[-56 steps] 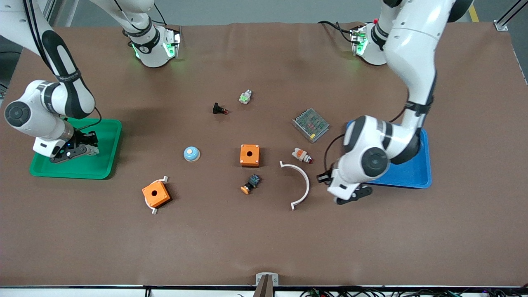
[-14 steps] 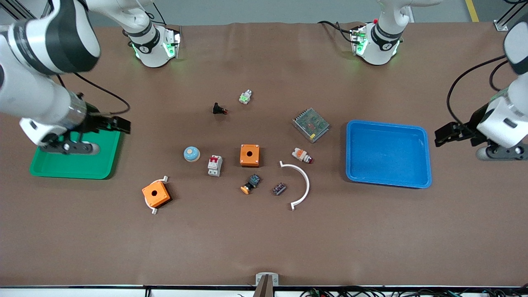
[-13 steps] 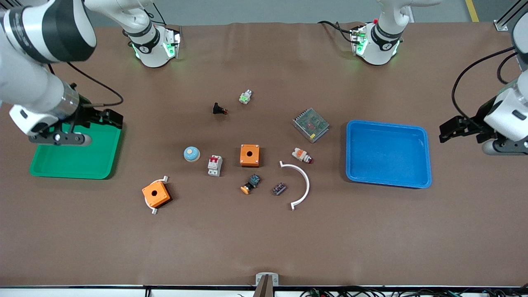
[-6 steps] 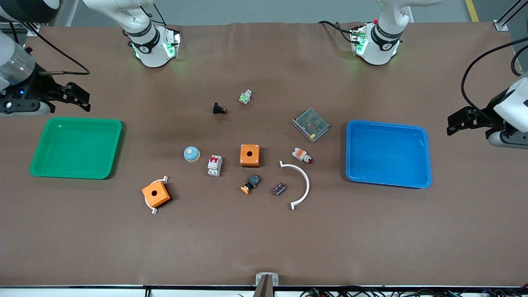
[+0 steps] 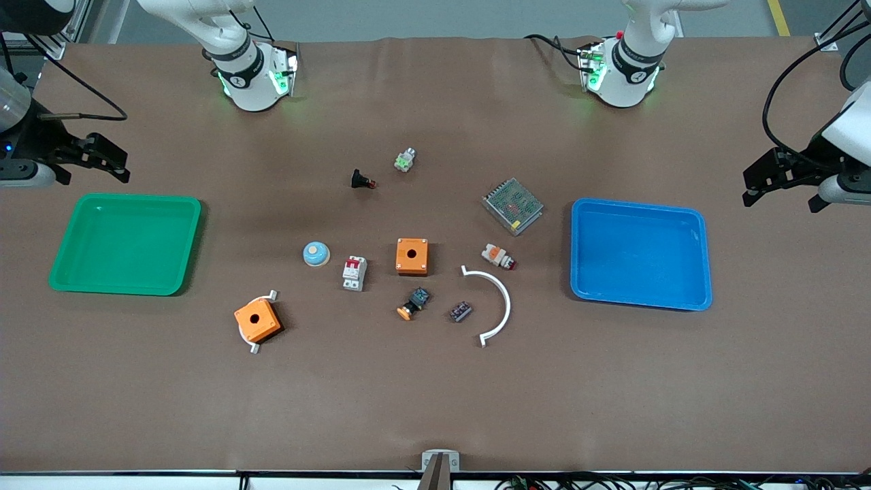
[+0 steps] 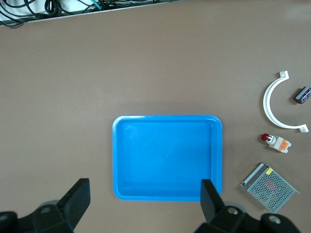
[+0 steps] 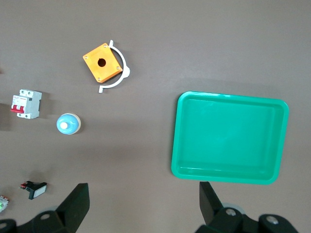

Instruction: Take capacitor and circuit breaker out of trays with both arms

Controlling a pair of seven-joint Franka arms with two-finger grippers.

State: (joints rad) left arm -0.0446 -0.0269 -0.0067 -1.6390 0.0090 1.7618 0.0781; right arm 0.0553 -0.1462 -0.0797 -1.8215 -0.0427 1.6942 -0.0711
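Note:
The breaker (image 5: 354, 273), white-grey with a red lever, lies on the table between the blue bell and the middle orange box; it also shows in the right wrist view (image 7: 25, 103). The capacitor (image 5: 461, 312), a tiny dark block, lies inside the white arc's curve; it also shows in the left wrist view (image 6: 302, 94). My left gripper (image 5: 780, 192) hangs open and empty over the left arm's end of the table, off the blue tray (image 5: 701, 258); its own view (image 6: 144, 204) shows this too. My right gripper (image 5: 92, 170) hangs open and empty just off the green tray (image 5: 190, 245), as in its own view (image 7: 144, 204).
Around the two parts lie a blue bell (image 5: 316, 254), an orange box (image 5: 412, 256), a second orange box on a white bracket (image 5: 257, 321), a black-and-blue button (image 5: 415, 302), a white arc (image 5: 500, 299), a white-and-orange part (image 5: 498, 256), a mesh power supply (image 5: 512, 205), a black red-tipped part (image 5: 362, 180) and a small green-white part (image 5: 405, 160).
The breaker and capacitor, not on the table 4.4 s ago, now lie on it. Both grippers have lifted away from the trays and moved out toward the table's ends, still open.

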